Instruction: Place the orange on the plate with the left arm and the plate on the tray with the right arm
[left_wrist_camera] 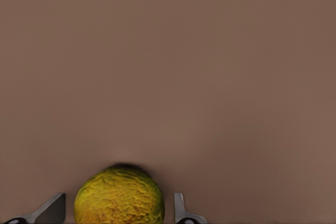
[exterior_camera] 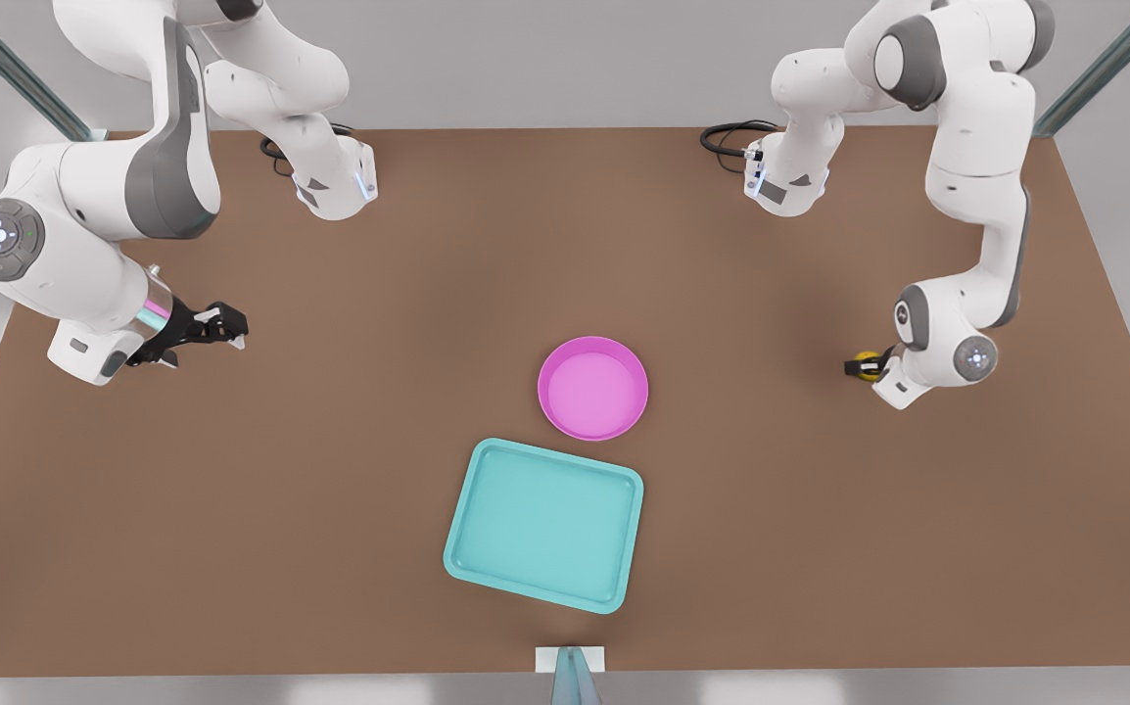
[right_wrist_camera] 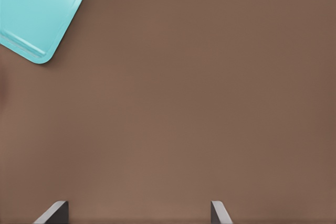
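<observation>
The left gripper (exterior_camera: 861,367), at the plate's (exterior_camera: 592,388) three o'clock, straddles the orange (left_wrist_camera: 119,196), fingers seemingly not yet touching. The right gripper (exterior_camera: 227,328) waits, fingers apart, at nine o'clock. The tray (exterior_camera: 544,525) lies at six.

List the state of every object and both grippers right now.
Orange: on the table between the left gripper's fingers, with gaps both sides.
Plate: empty, on the table, just beyond the tray.
Tray: empty, flat on the table.
Left gripper: open, around the orange, at the front view's right.
Right gripper: open, holding nothing, at the front view's left.
</observation>
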`<state>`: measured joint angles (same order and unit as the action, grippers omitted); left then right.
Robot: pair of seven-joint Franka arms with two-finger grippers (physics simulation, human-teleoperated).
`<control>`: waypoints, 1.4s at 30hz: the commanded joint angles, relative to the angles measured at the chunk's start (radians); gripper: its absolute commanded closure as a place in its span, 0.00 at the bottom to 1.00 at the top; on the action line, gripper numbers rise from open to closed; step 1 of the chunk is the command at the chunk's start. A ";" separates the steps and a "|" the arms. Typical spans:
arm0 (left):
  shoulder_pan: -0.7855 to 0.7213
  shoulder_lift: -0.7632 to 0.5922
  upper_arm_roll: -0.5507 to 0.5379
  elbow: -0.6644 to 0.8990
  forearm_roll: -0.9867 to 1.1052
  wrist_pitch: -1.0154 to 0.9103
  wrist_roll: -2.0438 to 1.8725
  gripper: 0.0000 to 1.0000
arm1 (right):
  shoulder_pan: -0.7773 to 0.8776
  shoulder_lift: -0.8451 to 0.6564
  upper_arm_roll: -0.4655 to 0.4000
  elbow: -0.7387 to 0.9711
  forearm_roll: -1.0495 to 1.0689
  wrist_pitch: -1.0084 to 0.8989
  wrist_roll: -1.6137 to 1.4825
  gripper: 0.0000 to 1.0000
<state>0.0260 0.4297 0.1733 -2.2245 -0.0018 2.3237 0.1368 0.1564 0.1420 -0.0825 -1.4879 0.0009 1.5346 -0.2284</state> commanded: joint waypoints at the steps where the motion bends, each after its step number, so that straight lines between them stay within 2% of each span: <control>1: 0.000 0.006 0.002 0.003 0.002 0.013 0.017 0.00 | 0.000 -0.001 0.000 0.000 0.001 -0.001 0.000 0.00; 3: 0.000 0.006 0.000 0.003 0.002 0.011 0.015 0.02 | 0.000 0.001 0.000 0.000 0.001 -0.001 0.000 0.00; 5: 0.000 0.006 0.000 0.003 0.002 0.011 0.017 0.28 | 0.000 0.001 0.000 0.001 0.001 -0.001 0.000 0.00; 7: 0.000 0.004 0.000 0.003 0.002 0.011 0.017 0.29 | 0.002 0.001 0.000 0.000 0.001 -0.001 0.000 0.00; 8: 0.000 0.001 0.000 0.003 0.002 0.008 0.017 0.34 | 0.003 0.001 0.000 0.001 0.001 -0.001 0.000 0.00; 10: 0.000 -0.025 0.000 0.005 0.003 -0.006 0.004 0.36 | 0.003 0.001 0.000 0.001 0.001 0.001 0.000 0.00; 13: -0.064 -0.154 -0.012 0.054 -0.001 -0.170 -0.002 0.36 | 0.005 0.004 0.000 0.001 0.001 0.001 0.000 0.00; 14: -0.081 -0.155 -0.067 0.114 -0.029 -0.259 -0.011 0.36 | 0.005 0.004 0.000 0.001 0.001 0.001 0.000 0.00; 15: -0.081 -0.155 -0.130 0.129 -0.050 -0.267 -0.057 0.36 | 0.005 0.004 0.000 0.001 0.001 0.001 0.000 0.00; 16: -0.083 -0.143 -0.236 0.189 -0.050 -0.308 -0.103 0.36 | 0.005 0.004 0.000 0.001 0.001 0.001 0.000 0.00; 17: -0.164 -0.100 -0.284 0.307 -0.050 -0.375 -0.205 0.36 | 0.005 0.004 0.000 0.001 0.001 0.001 0.000 0.00; 19: -0.351 0.030 -0.282 0.534 -0.047 -0.461 -0.471 0.36 | 0.005 0.005 0.000 0.001 0.001 0.001 0.001 0.00; 21: -0.489 0.129 -0.282 0.677 -0.044 -0.454 -0.644 0.35 | 0.005 0.005 0.000 0.001 0.001 0.001 0.000 0.00; 23: -0.575 0.170 -0.282 0.714 -0.043 -0.449 -0.770 0.35 | 0.005 0.007 0.000 0.001 0.001 -0.001 0.000 0.00; 27: -0.614 0.238 -0.284 0.758 -0.035 -0.379 -0.833 0.34 | 0.005 0.008 0.000 0.001 0.001 -0.002 0.000 0.00; 28: -0.617 0.245 -0.284 0.758 -0.034 -0.374 -0.832 0.20 | 0.005 0.008 0.000 0.001 0.001 -0.001 0.000 0.00; 29: -0.617 0.245 -0.284 0.757 -0.032 -0.365 -0.832 0.00 | 0.005 0.008 0.000 0.001 0.001 -0.001 0.000 0.00; 31: -0.614 0.239 -0.282 0.746 -0.029 -0.366 -0.823 0.00 | 0.005 0.010 0.000 0.000 0.001 -0.001 0.000 0.00; 32: -0.614 0.216 -0.272 0.730 0.011 -0.421 -0.766 0.00 | 0.005 0.011 0.000 0.001 0.001 -0.001 0.000 0.00; 33: -0.589 0.091 -0.187 0.732 -0.001 -0.647 -0.619 0.00 | 0.005 0.013 0.000 0.001 0.001 -0.001 0.000 0.00; 34: -0.586 -0.034 -0.055 0.737 -0.010 -0.806 -0.528 0.00 | 0.005 0.014 0.000 0.000 0.001 -0.004 0.001 0.00; 35: -0.589 -0.150 0.133 0.740 -0.075 -0.888 -0.396 0.00 | 0.006 0.053 0.009 0.008 0.005 -0.054 -0.023 0.00; 36: -0.587 -0.210 0.227 0.746 -0.075 -0.926 -0.372 0.00 | 0.005 0.129 0.081 0.000 0.039 -0.048 -0.062 0.00; 37: -0.589 -0.233 0.265 0.796 -0.061 -0.971 -0.365 0.00 | 0.027 0.186 0.131 0.000 0.143 0.004 -0.051 0.00; 38: -0.586 -0.221 0.305 0.893 -0.061 -1.026 -0.298 0.00 | 0.139 0.243 0.136 0.000 0.156 0.140 0.078 0.00; 39: -0.583 -0.224 0.324 0.922 -0.061 -1.041 -0.246 0.00 | 0.210 0.275 0.141 -0.003 0.163 0.237 0.227 0.00; 40: -0.440 -0.256 0.245 0.925 -0.066 -1.067 -0.156 0.00 | 0.258 0.339 0.142 -0.006 0.218 0.353 0.311 0.00; 41: -0.108 -0.292 -0.156 0.915 0.040 -1.052 -0.117 0.00 | 0.291 0.390 0.142 -0.011 0.280 0.453 0.345 0.00; 42: -0.061 -0.345 -0.206 0.850 0.057 -0.962 -0.111 0.00 | 0.307 0.445 0.142 -0.011 0.321 0.551 0.348 0.00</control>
<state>-0.1089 0.1203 0.0678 -1.3518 -0.0019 1.4522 -0.2369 0.4460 0.5521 0.0583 -1.4983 0.2129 1.7712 -0.1622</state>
